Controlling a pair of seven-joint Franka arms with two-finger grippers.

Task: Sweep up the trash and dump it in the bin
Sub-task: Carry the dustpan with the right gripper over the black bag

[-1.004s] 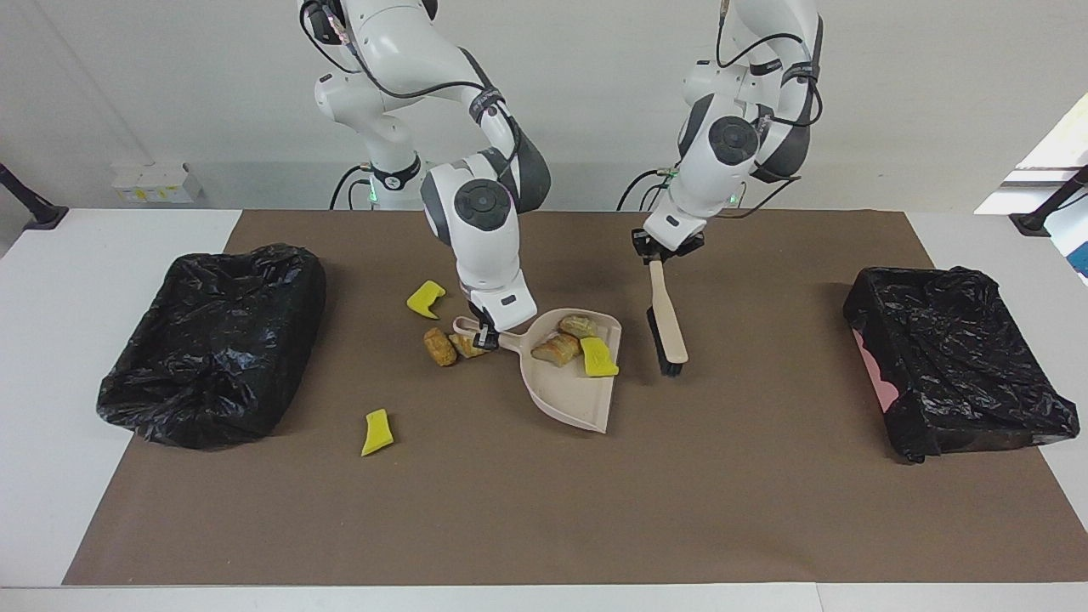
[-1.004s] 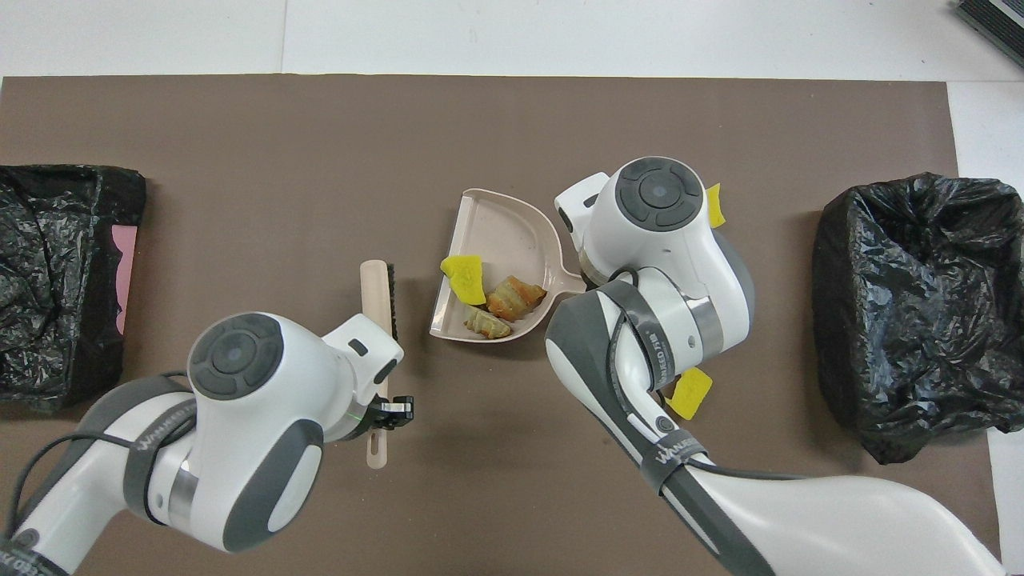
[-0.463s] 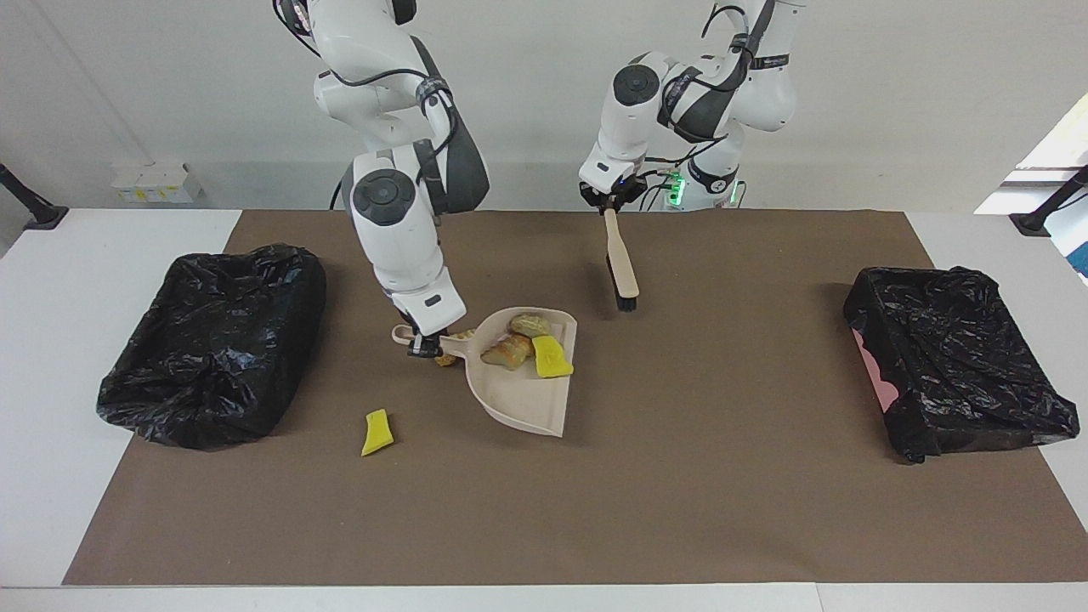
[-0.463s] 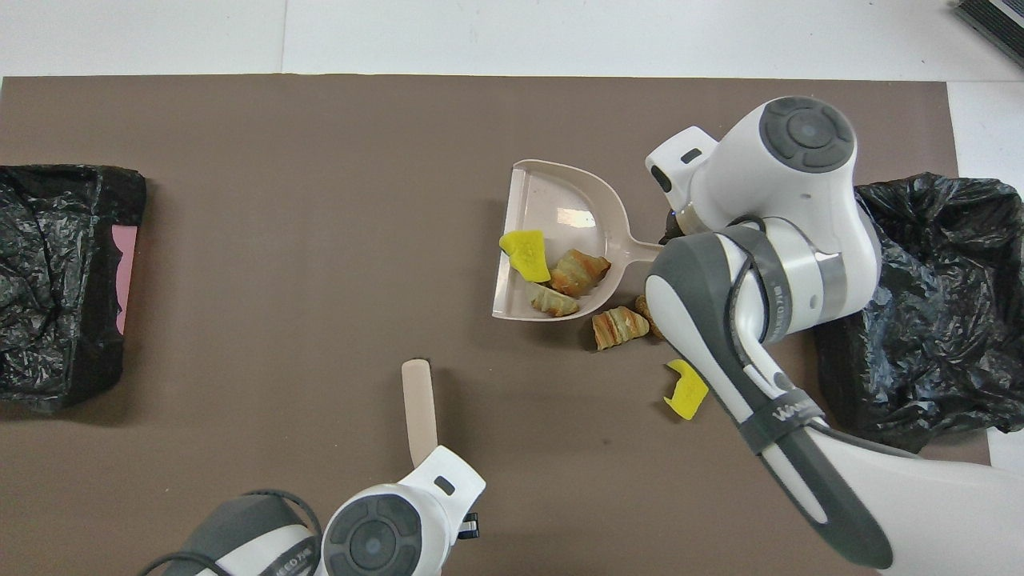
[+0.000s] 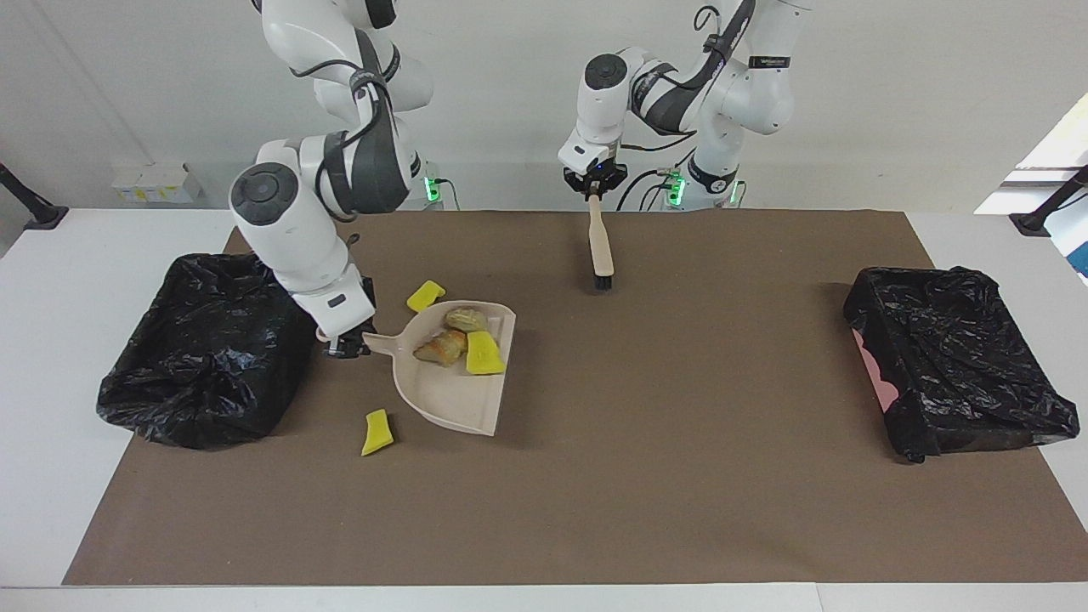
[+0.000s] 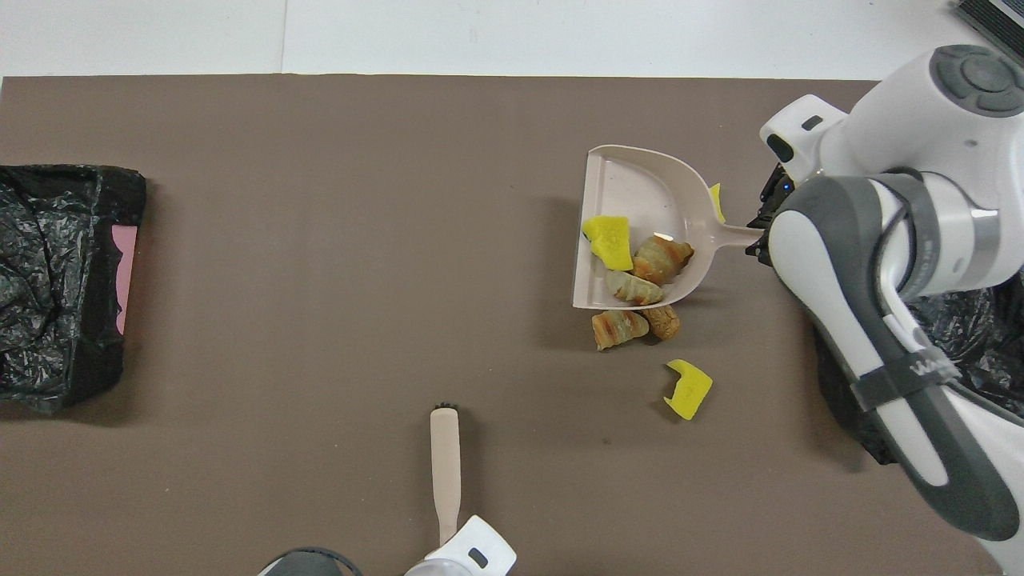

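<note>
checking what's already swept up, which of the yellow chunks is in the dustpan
The yellow chunk beside the two bread lumps inside the dustpan. The other two yellow chunks lie on the brown mat.

Facing view: shot from high across the table, looking back at both robot bases, wide enough to take in the whole brown mat [image 5: 680,476] and both black-lined bins. Overhead view: shot from above the robots' own end, aimed forward and steeply down, framed tighter. Shared by both, half a turn apart: the mat and the beige dustpan [image 5: 450,387] [image 6: 632,172].
</note>
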